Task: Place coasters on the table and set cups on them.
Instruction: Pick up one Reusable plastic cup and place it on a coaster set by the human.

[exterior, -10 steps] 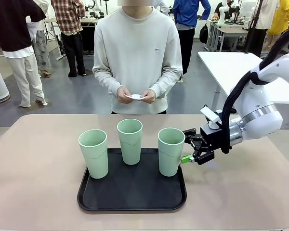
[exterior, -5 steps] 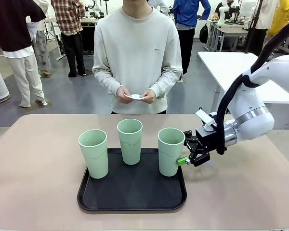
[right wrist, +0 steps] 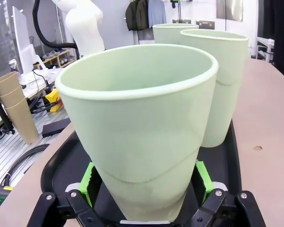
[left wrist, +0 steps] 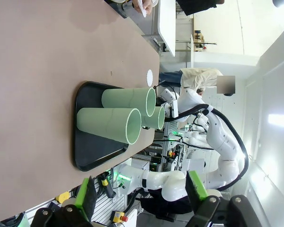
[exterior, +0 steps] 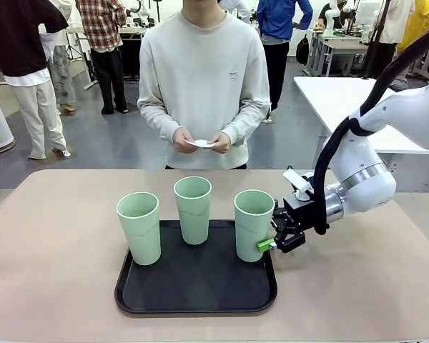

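Note:
Three pale green cups stand on a black tray (exterior: 193, 294): the left one (exterior: 139, 227), the middle one (exterior: 193, 209) and the right one (exterior: 253, 223). My right gripper (exterior: 269, 239) is low at the right cup's side. In the right wrist view its green pads (right wrist: 90, 183) flank that cup's (right wrist: 142, 118) lower part with narrow gaps, jaws open. My left gripper (left wrist: 142, 198) hangs open, far from the cups (left wrist: 111, 124). At the table's (exterior: 50, 271) far side, a person's hands hold a white coaster (exterior: 201, 143).
The tray sits in the middle of the table, nearer my side. A white table (exterior: 343, 96) stands behind to the right. Bare tabletop lies left of the tray and between it and the person.
My right arm has slid left toward the right cup, and its fingers have come around the cup's lower part while narrowing. Cups, person and left arm have stayed put.

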Available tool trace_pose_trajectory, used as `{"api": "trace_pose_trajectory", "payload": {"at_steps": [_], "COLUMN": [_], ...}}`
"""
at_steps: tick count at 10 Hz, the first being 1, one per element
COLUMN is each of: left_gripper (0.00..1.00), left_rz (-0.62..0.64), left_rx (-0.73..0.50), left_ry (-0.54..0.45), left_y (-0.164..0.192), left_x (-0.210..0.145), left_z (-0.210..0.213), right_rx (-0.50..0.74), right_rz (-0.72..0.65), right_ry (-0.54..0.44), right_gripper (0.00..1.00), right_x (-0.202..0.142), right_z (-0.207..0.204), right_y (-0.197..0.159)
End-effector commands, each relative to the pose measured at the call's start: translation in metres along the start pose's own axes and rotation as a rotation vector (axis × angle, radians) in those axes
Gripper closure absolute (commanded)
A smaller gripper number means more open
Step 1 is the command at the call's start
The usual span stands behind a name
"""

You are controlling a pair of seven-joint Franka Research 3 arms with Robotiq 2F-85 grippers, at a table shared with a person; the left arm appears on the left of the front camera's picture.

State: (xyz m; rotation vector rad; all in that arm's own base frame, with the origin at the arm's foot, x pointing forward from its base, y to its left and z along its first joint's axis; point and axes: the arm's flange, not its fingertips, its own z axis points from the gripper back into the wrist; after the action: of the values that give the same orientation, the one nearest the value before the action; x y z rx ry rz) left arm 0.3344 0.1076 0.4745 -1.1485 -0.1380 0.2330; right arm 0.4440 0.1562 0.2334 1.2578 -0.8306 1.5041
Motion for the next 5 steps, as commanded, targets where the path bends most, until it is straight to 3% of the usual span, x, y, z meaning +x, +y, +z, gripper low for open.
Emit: {"api": "trace_pose_trajectory", "payload": {"at_steps": [1, 2, 3, 4, 5], "left_gripper": [0.00, 0.00, 0.00, 0.00, 0.00], "left_rz": [-0.015, -0.015, -0.015, -0.015, -0.015], "left_rx": [-0.022, -0.022, -0.022, -0.022, -0.022], "left_ry": [0.000, 0.000, 0.000, 0.000, 0.000], "left_y": [-0.0015, -0.0015, -0.0015, -0.0015, -0.0015], "left_x": [0.0015, 0.0015, 0.0015, 0.0015, 0.0015], "left_z": [-0.0011, -0.0011, -0.0011, -0.0011, -0.0011], "right_rx": [0.046, 0.050, 0.051, 0.050, 0.047], "right_rz": [0.080, 0.072, 0.071, 0.070, 0.075], "right_ry": [-0.008, -0.018, -0.022, -0.026, -0.029], "right_gripper": [0.07, 0.59, 0.67, 0.65, 1.00], "right_x": [-0.0032, -0.0033, -0.0034, -0.0042, -0.0035], "right_z": [-0.0041, -0.0029, -0.0027, -0.0020, -0.0006], "right_y": [-0.0062, -0.0064, -0.0065, -0.0066, -0.0061]}}
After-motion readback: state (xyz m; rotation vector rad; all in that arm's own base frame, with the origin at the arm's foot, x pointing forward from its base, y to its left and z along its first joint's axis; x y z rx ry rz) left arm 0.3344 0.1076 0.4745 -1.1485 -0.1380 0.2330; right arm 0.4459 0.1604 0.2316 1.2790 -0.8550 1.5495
